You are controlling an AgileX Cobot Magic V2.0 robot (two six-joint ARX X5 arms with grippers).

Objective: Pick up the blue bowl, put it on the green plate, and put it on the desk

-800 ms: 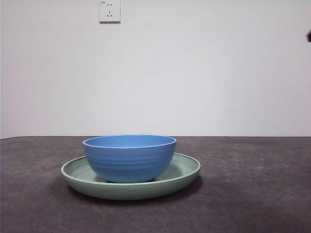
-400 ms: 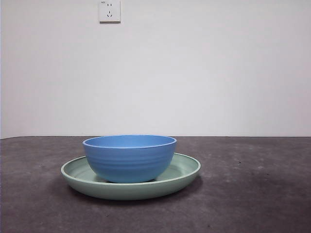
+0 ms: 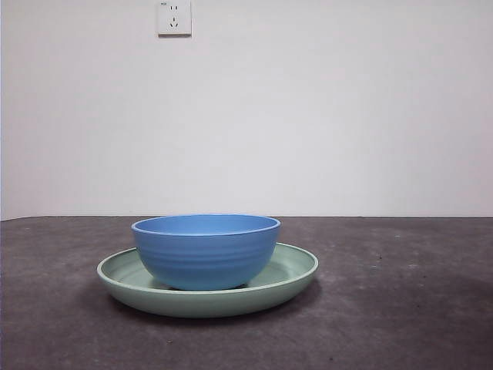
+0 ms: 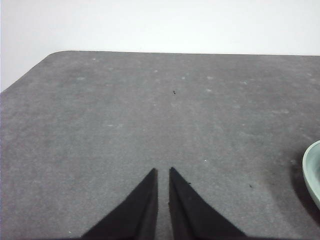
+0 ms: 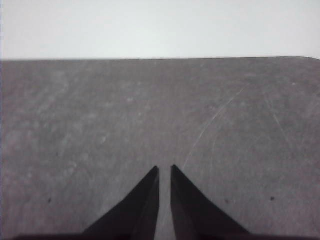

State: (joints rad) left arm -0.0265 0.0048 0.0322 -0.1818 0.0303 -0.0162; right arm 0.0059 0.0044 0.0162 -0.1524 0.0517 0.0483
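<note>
While upright on green plate — blue bowl; plate on desk.

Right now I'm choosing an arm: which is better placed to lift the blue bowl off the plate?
Probably the left: its view shows the green plate edge beside the left claw. The right claw sees only desk.

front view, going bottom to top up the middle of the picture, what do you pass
bare desk → near rim of the green plate → the blue bowl sitting on the plate → white wall → wall socket near the top edge, left of centre
</note>
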